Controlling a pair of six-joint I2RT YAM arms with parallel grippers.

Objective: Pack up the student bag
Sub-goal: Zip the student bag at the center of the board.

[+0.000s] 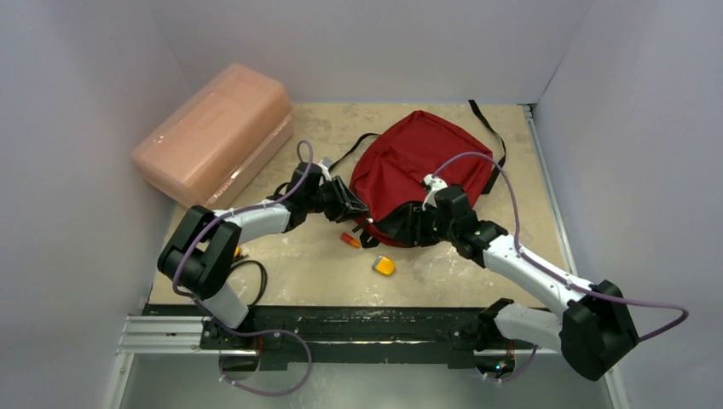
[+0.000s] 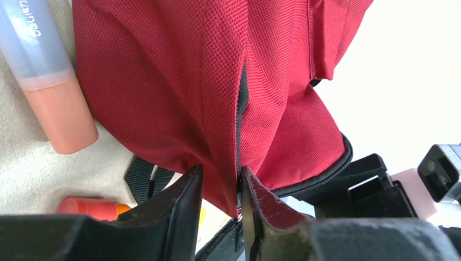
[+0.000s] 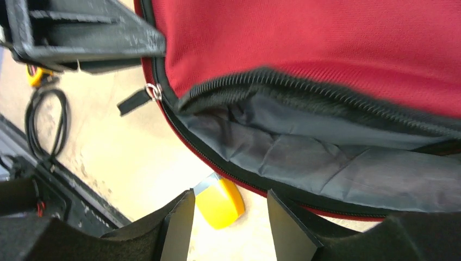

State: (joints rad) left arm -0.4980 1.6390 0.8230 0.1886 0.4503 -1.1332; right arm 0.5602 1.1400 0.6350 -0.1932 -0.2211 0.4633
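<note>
The student bag (image 1: 418, 158) lies at the back middle of the table (image 1: 477, 260), its mouth turned toward the arms. The zip is open. The right wrist view shows grey lining (image 3: 304, 157) with nothing visible on it, and the zip pull (image 3: 136, 100) hangs at one end of the mouth. I judge the opening done and the filling not begun.

Three small things lie outside the bag:
- a yellow piece (image 1: 384, 266) just in front of the mouth;
- an orange marker (image 1: 349, 240) near the mouth's left corner;
- a grey-and-peach tube (image 2: 49, 81) just beside the bag's red fabric.

The left pincer (image 2: 220, 201) stands at the bag's left corner with a fold of red fabric between its fingers. Whether it bites or merely straddles the fold, I cannot tell. The right pincer (image 3: 228, 217) is spread with nothing in it, just in front of the mouth and above the yellow piece.

In front of the bag there is open table up to the near edge. A pink box (image 1: 213, 132) fills the corner left of the bag. Walls stand close behind and to the right of the bag. The two pincers crowd each other at the mouth.
</note>
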